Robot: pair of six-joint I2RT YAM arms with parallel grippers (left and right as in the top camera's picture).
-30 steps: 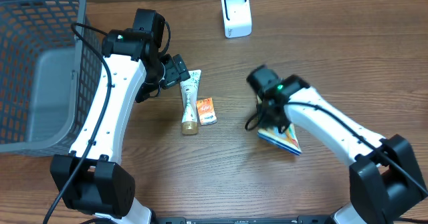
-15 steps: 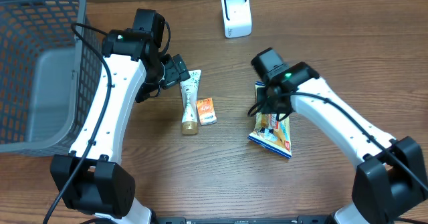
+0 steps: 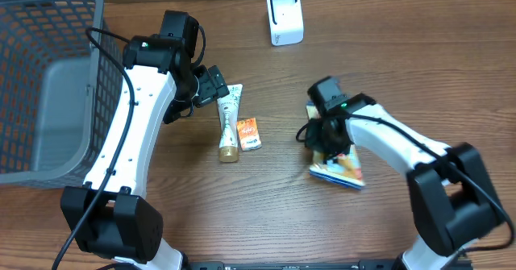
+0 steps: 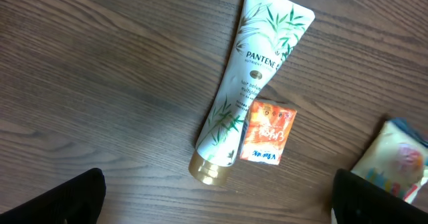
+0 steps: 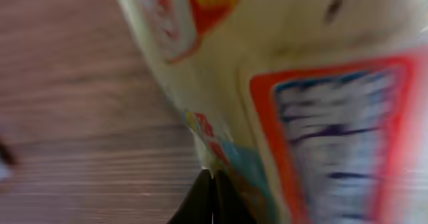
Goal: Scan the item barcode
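A white barcode scanner (image 3: 285, 17) stands at the back of the wooden table. A colourful snack bag (image 3: 343, 167) lies right of centre and fills the right wrist view (image 5: 321, 83), blurred. My right gripper (image 3: 329, 141) is over its left end, and its fingers meet (image 5: 212, 184) pinched on the bag's left edge. My left gripper (image 3: 211, 85) hovers wide open (image 4: 217, 204) above a white Pantene tube (image 4: 251, 90) and holds nothing. An orange sachet (image 4: 269, 132) lies against the tube's right side.
A grey plastic basket (image 3: 48, 76) takes up the far left of the table. The snack bag's corner (image 4: 394, 157) shows at the right edge of the left wrist view. Bare wood lies between the tube and the bag.
The right gripper shifted the snack bag a little left and down, then back right, and its jaws opened briefly and closed again. The left arm has not moved.
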